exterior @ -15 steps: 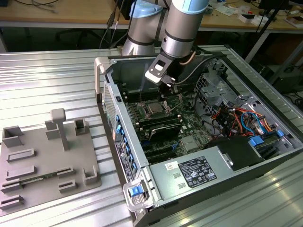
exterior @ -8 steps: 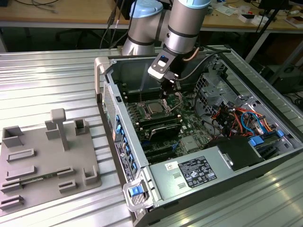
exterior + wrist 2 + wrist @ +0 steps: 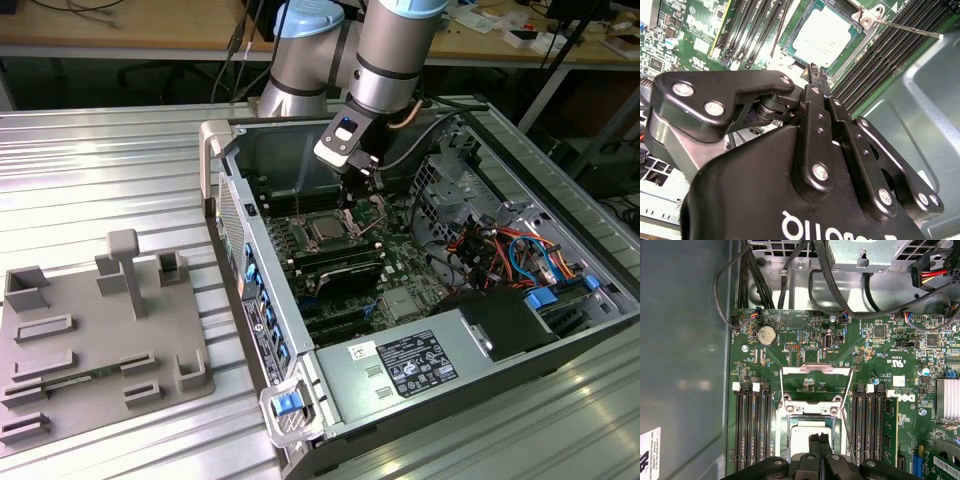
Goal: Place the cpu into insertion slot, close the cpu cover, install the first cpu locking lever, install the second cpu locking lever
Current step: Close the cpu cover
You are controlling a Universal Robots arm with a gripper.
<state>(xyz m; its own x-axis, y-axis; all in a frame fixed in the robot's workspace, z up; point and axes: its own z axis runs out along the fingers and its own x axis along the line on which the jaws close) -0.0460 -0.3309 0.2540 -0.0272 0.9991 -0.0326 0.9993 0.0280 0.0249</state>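
Observation:
The cpu (image 3: 799, 440) lies flat in the insertion slot (image 3: 786, 432), its silvery face up; it also shows in the second wrist view (image 3: 822, 35) and the exterior view (image 3: 325, 229). The cpu cover (image 3: 816, 370) is a silver frame swung open, tipped back from its hinge at the socket's edge. Two thin wire locking levers (image 3: 780, 390) (image 3: 849, 410) stand raised on either side. My gripper (image 3: 819, 436) hangs just above the cpu, shut, with nothing seen between its fingers; it also shows over the socket inside the case (image 3: 352, 193) and in the second wrist view (image 3: 815, 70).
Long black memory slots (image 3: 752, 430) (image 3: 867, 425) flank the socket. Black cable bundles (image 3: 840, 285) cross the case's far end. The grey case wall (image 3: 685, 355) rises close beside the board. A grey fixture plate (image 3: 90, 340) lies on the table at the exterior view's left.

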